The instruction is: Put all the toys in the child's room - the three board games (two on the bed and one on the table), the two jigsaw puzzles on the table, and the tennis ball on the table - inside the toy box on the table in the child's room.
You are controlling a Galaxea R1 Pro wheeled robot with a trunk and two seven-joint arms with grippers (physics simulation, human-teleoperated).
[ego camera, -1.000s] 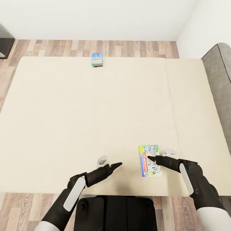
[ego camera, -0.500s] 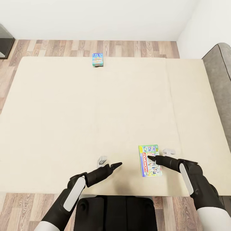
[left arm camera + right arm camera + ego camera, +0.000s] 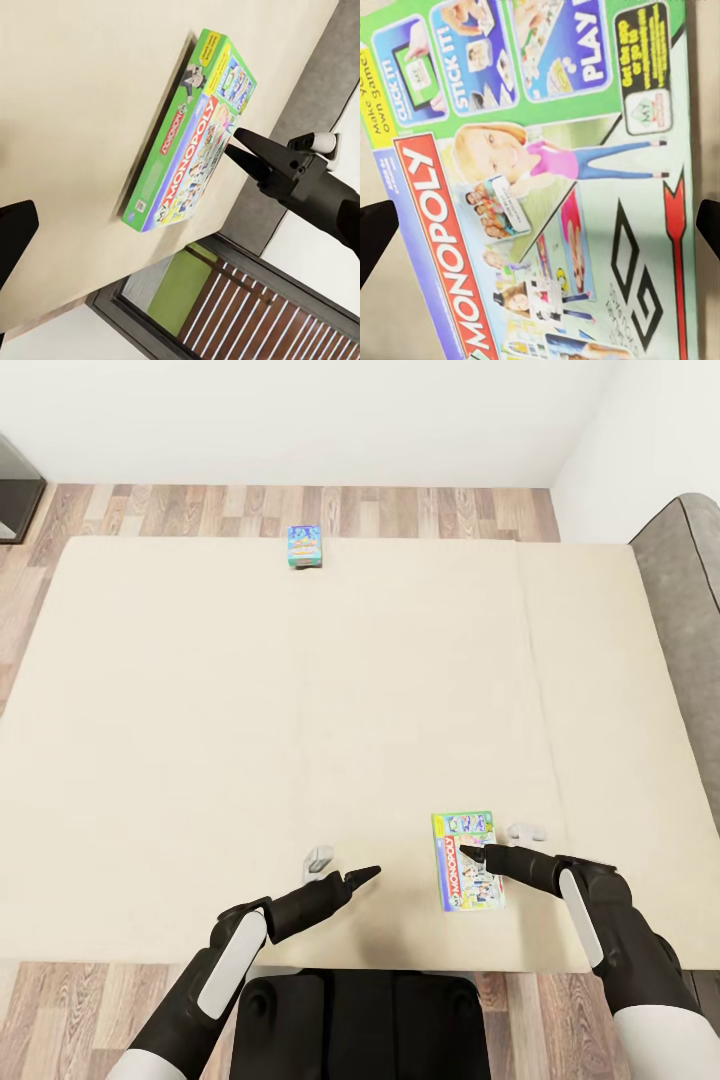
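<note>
Right gripper (image 3: 470, 852): fingertips dark and pointed, poised over the upper half of the Monopoly box (image 3: 466, 860); in the right wrist view the two dark fingers (image 3: 375, 234) sit at opposite edges of the frame with the box lid (image 3: 540, 187) spread between them — jaws apart, nothing gripped, and whether the tips touch the lid cannot be told. In the left wrist view the same gripper (image 3: 238, 142) shows its two tips a little apart at the box's long edge (image 3: 191, 154). Right arm reaches in from the robot's side, forearm slanted toward the box, white upper section cut off at the frame edge. Left gripper (image 3: 370, 873): tips drawn to a single point in the head view, held over bare mattress well to the left of the box; spread not determinable, since one dark finger (image 3: 13, 229) alone is visible at the wrist-view edge. Monopoly box lies flat on the bed (image 3: 250, 710) near its close edge. Blue game box (image 3: 303, 546) — far from both grippers, at the bed's opposite edge. Grey headboard (image 3: 690, 620) beyond the right arm; wood floor (image 3: 200, 510) past the bed.
</note>
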